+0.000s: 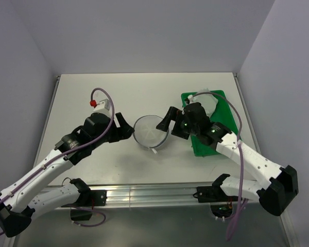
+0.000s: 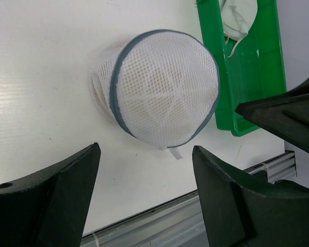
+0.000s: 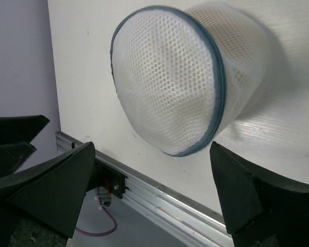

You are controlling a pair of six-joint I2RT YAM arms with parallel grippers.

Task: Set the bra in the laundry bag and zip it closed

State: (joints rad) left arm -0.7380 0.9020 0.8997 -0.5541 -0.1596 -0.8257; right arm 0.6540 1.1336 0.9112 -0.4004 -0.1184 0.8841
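Bag (image 1: 151, 131) sits on the surface (image 1: 92, 92) between the left tool (image 1: 126, 127) and right tool (image 1: 171, 123), both spread apart, empty. Likely light, soft, springy mesh: pinch the rim (image 2: 115, 87) or tab (image 2: 173, 152). Bra in the green tray.

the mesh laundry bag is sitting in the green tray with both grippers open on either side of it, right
Not quite. The laundry bag sits on the white table, beside the green tray, not in it; the top external view shows this. The left gripper and right gripper are indeed open on either side of it.
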